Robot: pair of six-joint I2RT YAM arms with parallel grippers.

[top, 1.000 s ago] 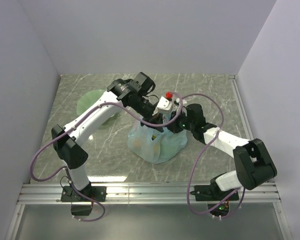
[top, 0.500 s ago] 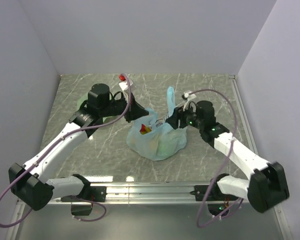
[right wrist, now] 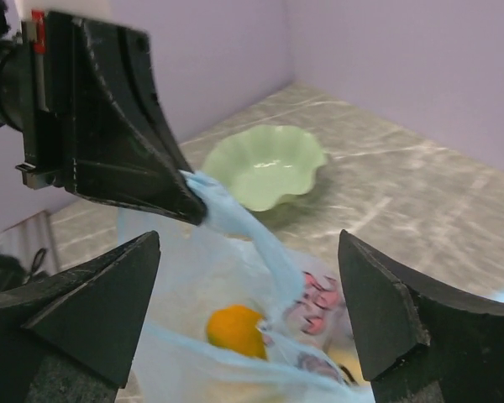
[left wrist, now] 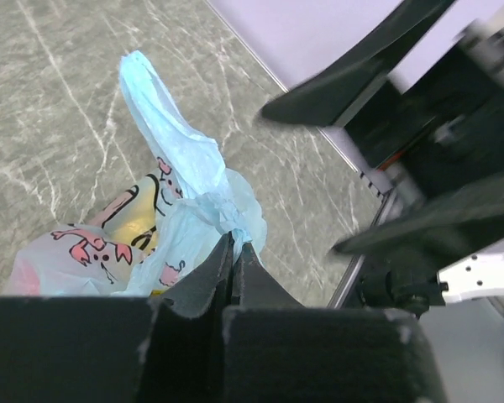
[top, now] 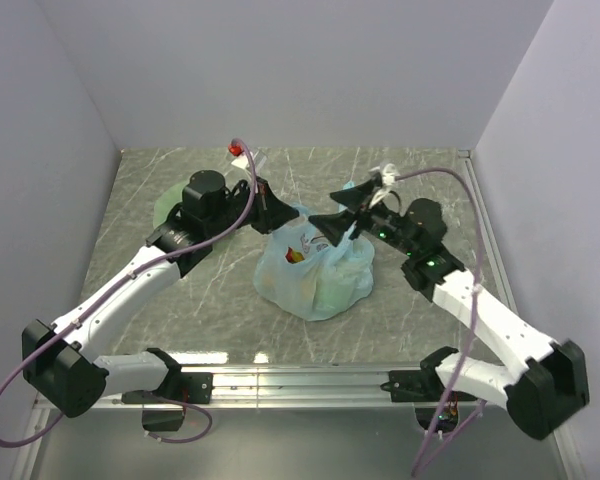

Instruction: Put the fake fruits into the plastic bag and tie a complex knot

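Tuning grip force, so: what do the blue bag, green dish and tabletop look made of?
Bag: thin translucent plastic film, crinkled, contents showing through. Dish: likely moulded plastic, maybe glazed ceramic; smooth sheen, wavy rim. Tabletop: marble-look, grey-green with white veins, possibly laminate; faintly reflective.

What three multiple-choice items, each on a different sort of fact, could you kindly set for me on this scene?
1. What colour is the wavy-edged dish? A red; B pale green; C black.
2. How does the right gripper stand? A open; B shut on a fruit; C shut on the dish.
3. Where is the orange fruit? A in the dish; B held by the right gripper; C inside the plastic bag.
Answers: B, the right wrist view shows the dish pale green; A, its two fingers stand wide apart with nothing clamped between them; C, the fruit sits within the bag's blue plastic, while the dish is empty.
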